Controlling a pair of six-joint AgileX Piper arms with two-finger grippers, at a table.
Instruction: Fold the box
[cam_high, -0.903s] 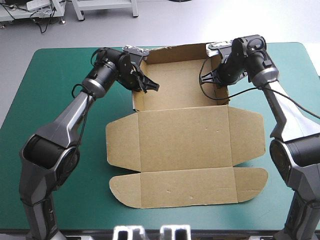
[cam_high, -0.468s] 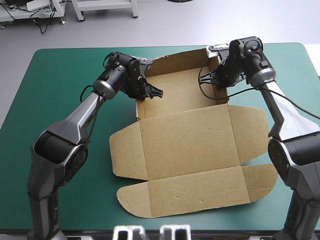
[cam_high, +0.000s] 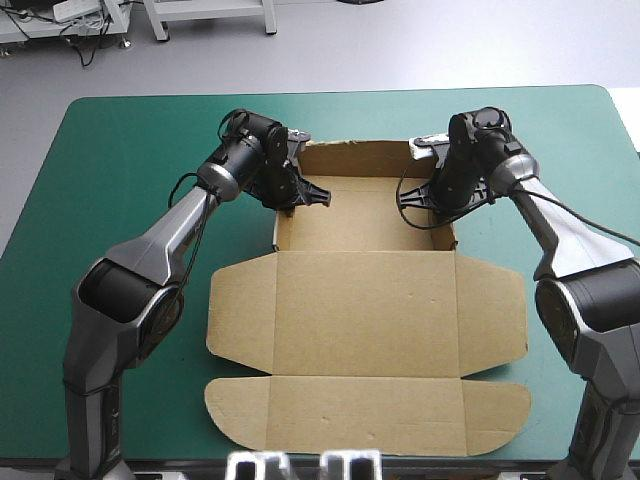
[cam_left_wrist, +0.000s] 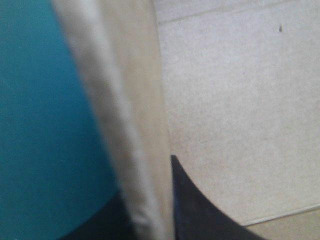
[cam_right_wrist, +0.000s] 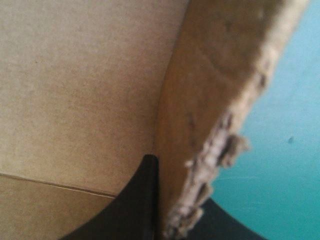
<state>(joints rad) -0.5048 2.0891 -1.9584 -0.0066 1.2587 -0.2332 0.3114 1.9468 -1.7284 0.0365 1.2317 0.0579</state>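
Observation:
The brown box (cam_high: 365, 300) lies mid-table as an open tray at the far side, with its lid and flaps flat toward the near edge. My left gripper (cam_high: 303, 192) is shut on the tray's left wall (cam_left_wrist: 135, 115). One black finger (cam_left_wrist: 200, 212) is inside the tray and the other is outside over the cover. My right gripper (cam_high: 424, 196) is shut on the tray's right wall (cam_right_wrist: 210, 100), whose edge is torn. Its inner finger (cam_right_wrist: 135, 205) lies against the tray floor side. The far wall (cam_high: 360, 158) stands upright between the two grippers.
Teal-green cover (cam_high: 110, 200) shows on both sides of the box and beyond the tray. The lid's front flap (cam_high: 365, 415) reaches close to the table's near edge. The side flaps (cam_high: 240, 305) lie flat on the cover.
Both grippers have drawn toward the near edge with the tray walls in them. The box was skewed just before and now sits square, shifted nearer and to the left.

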